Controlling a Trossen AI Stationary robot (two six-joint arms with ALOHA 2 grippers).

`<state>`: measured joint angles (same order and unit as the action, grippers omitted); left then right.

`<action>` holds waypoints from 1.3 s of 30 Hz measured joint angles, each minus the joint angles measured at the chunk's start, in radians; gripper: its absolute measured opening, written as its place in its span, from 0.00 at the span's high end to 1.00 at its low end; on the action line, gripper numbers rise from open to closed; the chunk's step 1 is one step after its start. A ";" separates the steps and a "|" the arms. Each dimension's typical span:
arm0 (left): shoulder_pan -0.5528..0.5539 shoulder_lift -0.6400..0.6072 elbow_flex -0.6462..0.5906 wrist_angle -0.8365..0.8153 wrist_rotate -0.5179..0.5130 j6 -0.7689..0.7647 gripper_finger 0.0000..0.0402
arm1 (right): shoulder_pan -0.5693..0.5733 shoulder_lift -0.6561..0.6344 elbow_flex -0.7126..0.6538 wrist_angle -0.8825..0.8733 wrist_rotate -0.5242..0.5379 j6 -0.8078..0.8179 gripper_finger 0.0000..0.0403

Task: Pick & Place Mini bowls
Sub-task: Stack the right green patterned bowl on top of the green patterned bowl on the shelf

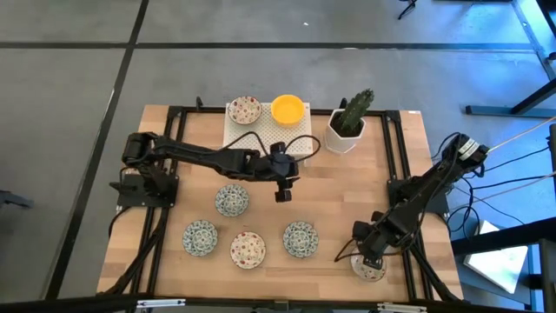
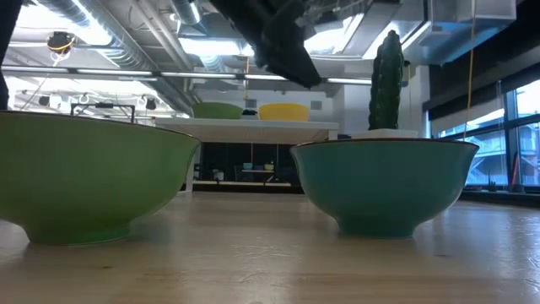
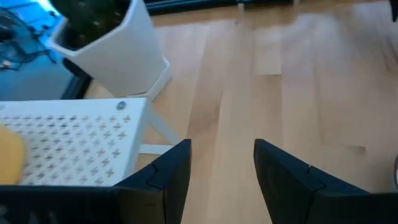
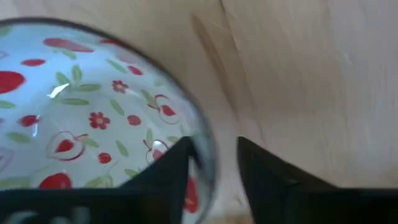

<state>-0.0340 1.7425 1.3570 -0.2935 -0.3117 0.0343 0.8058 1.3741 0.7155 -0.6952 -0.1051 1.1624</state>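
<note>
Bowls are split between two places: a red-speckled bowl (image 1: 244, 110) and a yellow bowl (image 1: 287, 109) are already set on the white rack (image 1: 300, 141), while four more (image 1: 232, 200) are left on the worktop (image 1: 334, 200). A seventh, red-patterned bowl (image 4: 93, 124) is straddled at its rim by the right tool (image 4: 213, 163), at the worktop's near right corner. The left tool (image 3: 222, 171) is held apart and empty above bare wood, just beside the rack. A potted cactus (image 1: 351, 122) is stood close by the rack and must be cleared.
</note>
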 joint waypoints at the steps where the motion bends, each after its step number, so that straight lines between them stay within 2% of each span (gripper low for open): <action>1: -0.006 -0.006 -0.003 0.001 -0.013 -0.007 0.58 | 0.000 0.001 0.000 -0.002 0.000 -0.004 0.76; 4: -0.014 -0.028 -0.012 0.003 -0.030 -0.022 0.58 | 0.000 -0.003 0.010 0.011 0.004 -0.024 0.94; 5: -0.015 -0.030 -0.012 0.006 -0.029 -0.027 0.58 | 0.000 -0.007 0.015 0.012 0.018 -0.032 0.96; 7: -0.017 -0.030 -0.014 0.004 -0.016 -0.042 0.58 | -0.004 -0.012 0.028 0.002 0.056 -0.048 0.94; 10: -0.010 -0.023 -0.014 0.012 0.029 -0.064 0.58 | -0.020 -0.032 0.054 -0.035 0.179 -0.052 0.91; 17: -0.002 0.013 -0.014 0.065 0.111 -0.078 0.58 | -0.090 -0.085 0.134 -0.167 0.561 0.007 0.97; 21: -0.004 0.042 -0.014 0.118 0.142 -0.078 0.58 | -0.148 -0.095 0.159 -0.173 0.707 -0.007 0.95; 31: -0.004 0.059 -0.014 0.224 0.148 -0.078 0.58 | -0.279 -0.094 0.167 -0.170 0.931 -0.106 0.97; 39: -0.004 0.059 -0.014 0.254 0.112 -0.079 0.55 | -0.328 -0.094 0.167 -0.126 1.026 -0.164 0.97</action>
<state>-0.0376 1.8011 1.3426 -0.0395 -0.1997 -0.0452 0.4782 1.2804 0.8822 -0.8214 0.9213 0.9980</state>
